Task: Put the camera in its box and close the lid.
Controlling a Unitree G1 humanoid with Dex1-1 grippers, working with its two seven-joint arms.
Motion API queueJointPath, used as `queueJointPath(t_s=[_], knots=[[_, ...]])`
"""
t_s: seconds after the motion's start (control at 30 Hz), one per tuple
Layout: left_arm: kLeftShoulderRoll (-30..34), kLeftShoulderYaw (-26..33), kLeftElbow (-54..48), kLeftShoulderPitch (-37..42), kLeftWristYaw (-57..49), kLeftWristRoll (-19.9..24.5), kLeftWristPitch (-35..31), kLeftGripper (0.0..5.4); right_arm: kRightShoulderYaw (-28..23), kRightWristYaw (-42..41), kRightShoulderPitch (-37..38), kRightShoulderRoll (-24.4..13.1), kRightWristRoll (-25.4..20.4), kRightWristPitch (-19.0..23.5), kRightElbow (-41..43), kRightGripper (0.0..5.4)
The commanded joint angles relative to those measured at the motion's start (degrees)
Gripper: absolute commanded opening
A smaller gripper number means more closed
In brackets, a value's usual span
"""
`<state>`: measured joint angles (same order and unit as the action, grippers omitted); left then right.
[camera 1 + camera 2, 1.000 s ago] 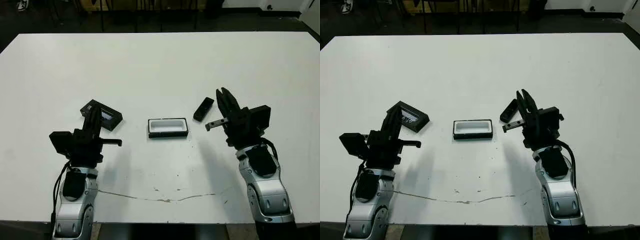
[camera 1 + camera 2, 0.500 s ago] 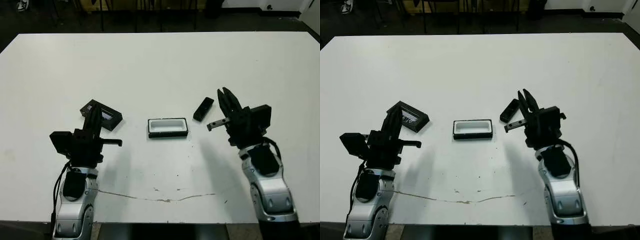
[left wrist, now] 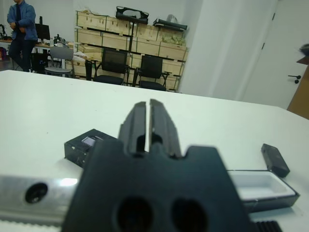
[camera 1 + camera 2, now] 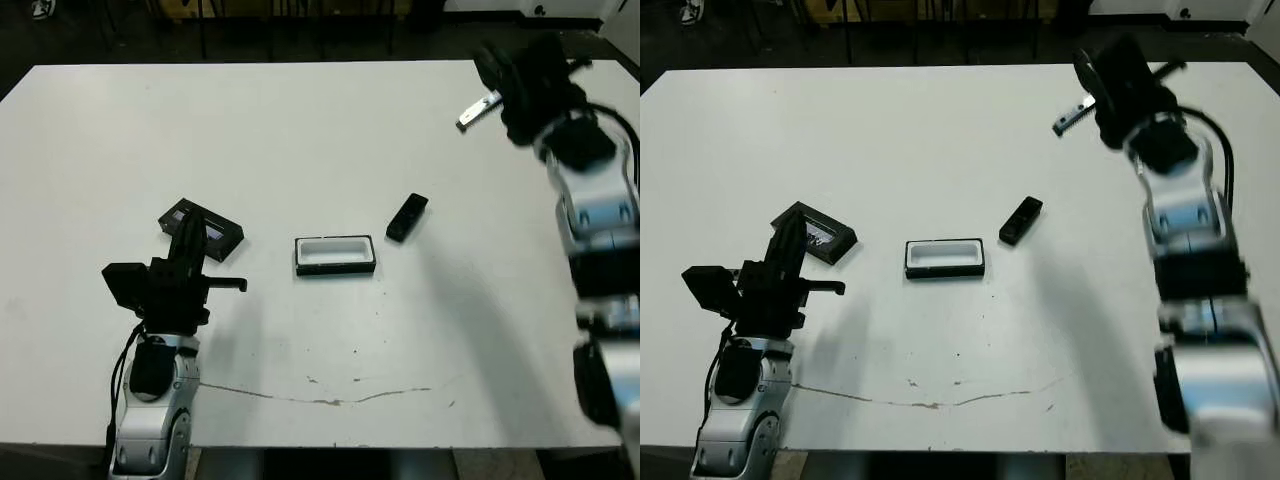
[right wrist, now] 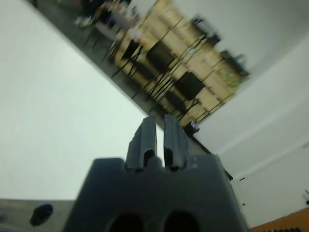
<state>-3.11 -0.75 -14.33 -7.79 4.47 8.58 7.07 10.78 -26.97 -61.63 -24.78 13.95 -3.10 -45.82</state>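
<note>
Camera (image 4: 407,217): slim black bar, lying free just right of the white-lined box (image 4: 336,255), bare table (image 4: 320,130) around. Lid (image 4: 203,224) left. Left gripper (image 3: 149,112) clenched empty near lid; right gripper (image 5: 159,126) clenched, raised far right.

Matt black plastic on a smooth white table

The table (image 4: 300,130) is smooth matt white, marked by a thin dark scratch (image 4: 320,395) nearer the robot than the box (image 4: 336,255). The box's shell is matt black, its lining smooth white. Camera (image 4: 407,217) and lid (image 4: 203,226) look matt black.
</note>
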Motion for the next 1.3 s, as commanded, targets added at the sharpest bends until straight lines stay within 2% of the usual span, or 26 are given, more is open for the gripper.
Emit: queueJointPath(t_s=[0.03, 0.1, 0.23, 0.5, 0.77, 0.9, 1.07, 1.3], knots=[[0.0, -0.04, 0.59, -0.83, -0.51, -0.35, -1.01, 0.02, 4.91, -1.39, -4.51, 2.25, 4.8, -0.2, -8.02, 0.0], [-0.02, -0.06, 0.49, -0.87, -0.87, -0.83, -0.89, 0.02, 7.75, -1.93, -6.9, 4.28, 7.61, 1.85, -11.95, 0.0], [-0.16, -0.3, 0.28, -0.96, -1.76, -1.81, -1.01, 0.02, 10.06, -1.6, -8.65, 7.83, 10.04, 4.25, -17.75, 0.0], [-0.42, -0.26, 0.98, -0.63, -1.35, -0.78, -0.61, 0.02, 11.79, -4.04, -7.94, 11.77, 11.75, 6.16, -23.43, 0.0], [-0.75, -0.41, 1.09, -1.14, -1.19, -0.82, -0.18, 0.02, 12.29, -7.93, -5.83, 11.47, 11.81, 5.06, -24.34, 0.0], [-0.95, -0.45, 1.07, -1.48, -1.35, -0.88, -0.07, 0.02, 14.24, -9.19, -5.25, 11.3, 13.69, 3.58, -24.54, 0.0], [-1.21, -0.46, 1.1, -1.59, -1.0, -0.04, -0.22, 0.02, 15.18, -10.76, -4.92, 11.74, 14.49, 4.52, -24.71, 0.0], [-1.03, -0.67, 1.08, -2.0, -1.56, -1.82, 0.38, 0.02, 16.2, -11.81, -3.02, 11.79, 15.05, 4.35, -24.57, 0.0]])
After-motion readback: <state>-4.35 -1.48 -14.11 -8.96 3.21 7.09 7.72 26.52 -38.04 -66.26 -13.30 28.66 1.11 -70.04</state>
